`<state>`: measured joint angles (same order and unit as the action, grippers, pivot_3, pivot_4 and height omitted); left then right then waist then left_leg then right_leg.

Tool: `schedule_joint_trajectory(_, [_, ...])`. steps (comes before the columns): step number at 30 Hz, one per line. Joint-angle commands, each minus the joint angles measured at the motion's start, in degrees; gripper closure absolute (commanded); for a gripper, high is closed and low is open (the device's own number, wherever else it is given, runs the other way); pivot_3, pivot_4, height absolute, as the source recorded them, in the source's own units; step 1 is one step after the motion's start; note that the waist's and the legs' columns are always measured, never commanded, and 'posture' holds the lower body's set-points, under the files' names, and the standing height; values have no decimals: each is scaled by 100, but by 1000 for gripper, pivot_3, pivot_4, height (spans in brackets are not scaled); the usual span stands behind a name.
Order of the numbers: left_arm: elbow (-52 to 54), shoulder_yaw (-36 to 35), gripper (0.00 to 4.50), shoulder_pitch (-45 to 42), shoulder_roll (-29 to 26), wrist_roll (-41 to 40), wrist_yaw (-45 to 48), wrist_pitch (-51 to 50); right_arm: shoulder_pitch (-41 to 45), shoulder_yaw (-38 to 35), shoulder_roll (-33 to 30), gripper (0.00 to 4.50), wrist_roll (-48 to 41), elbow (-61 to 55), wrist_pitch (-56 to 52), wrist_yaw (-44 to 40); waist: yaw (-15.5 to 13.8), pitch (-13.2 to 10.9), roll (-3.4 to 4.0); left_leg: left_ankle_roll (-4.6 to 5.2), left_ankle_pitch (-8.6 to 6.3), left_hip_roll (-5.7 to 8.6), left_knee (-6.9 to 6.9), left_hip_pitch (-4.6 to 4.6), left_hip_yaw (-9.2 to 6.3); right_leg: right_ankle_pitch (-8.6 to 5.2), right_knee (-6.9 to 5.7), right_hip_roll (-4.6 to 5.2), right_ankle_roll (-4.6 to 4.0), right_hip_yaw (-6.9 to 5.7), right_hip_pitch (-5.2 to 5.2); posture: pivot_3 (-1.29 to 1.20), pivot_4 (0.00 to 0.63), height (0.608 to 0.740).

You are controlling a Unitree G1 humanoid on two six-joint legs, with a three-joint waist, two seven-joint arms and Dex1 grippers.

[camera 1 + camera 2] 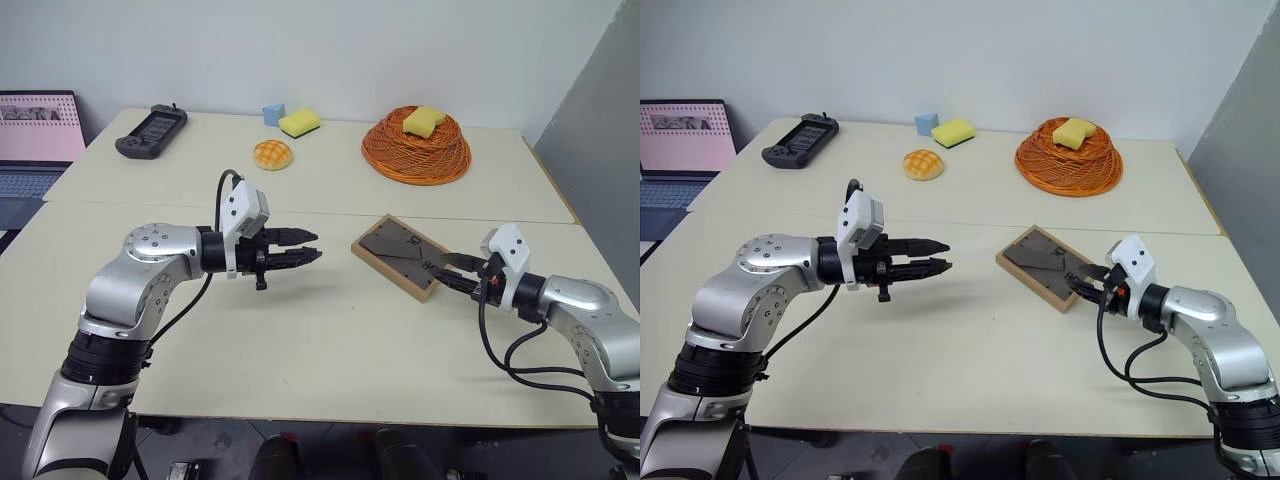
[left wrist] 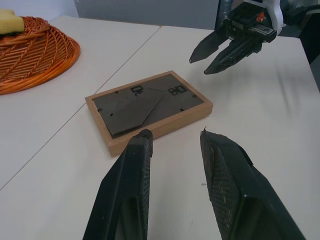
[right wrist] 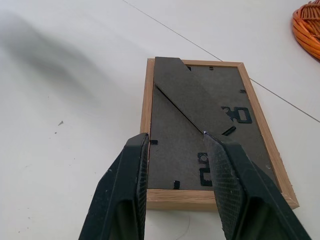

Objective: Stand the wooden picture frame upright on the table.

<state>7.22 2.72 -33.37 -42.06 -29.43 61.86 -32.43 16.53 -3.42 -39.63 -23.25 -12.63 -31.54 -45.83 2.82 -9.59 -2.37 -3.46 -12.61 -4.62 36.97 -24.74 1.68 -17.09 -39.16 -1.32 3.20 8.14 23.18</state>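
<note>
Two claws parted, empty: left claw (image 1: 308, 248), right claw (image 1: 447, 272); wooden picture frame (image 2: 148, 109) flat, back up.

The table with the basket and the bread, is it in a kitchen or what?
Probably an office or lab room, not a kitchen: a plain pale table, a laptop at its side, a game controller, bare walls.

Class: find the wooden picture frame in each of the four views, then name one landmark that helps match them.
Left eye: wooden picture frame right of centre, lying back-up.
Right eye: right of centre.
Left wrist: centre.
Right wrist: centre.
Shared landmark: orange basket beyond it.
</note>
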Motion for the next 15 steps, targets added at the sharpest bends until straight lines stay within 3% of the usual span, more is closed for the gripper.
schedule_joint_trajectory(1, [259,-180,2862,12,-43,-120,19,-33,27,-229,-11,2694,-123,-196,-45,55,0,0,0,0,0,0,0,0,0,0,0,0,0,0,0,0,150,740])
schedule_joint_trajectory(15, [309,-99,2862,20,-20,13,-19,-65,69,-231,-57,2694,-141,-152,-38,102,0,0,0,0,0,0,0,0,0,0,0,0,0,-1,0,0,150,740])
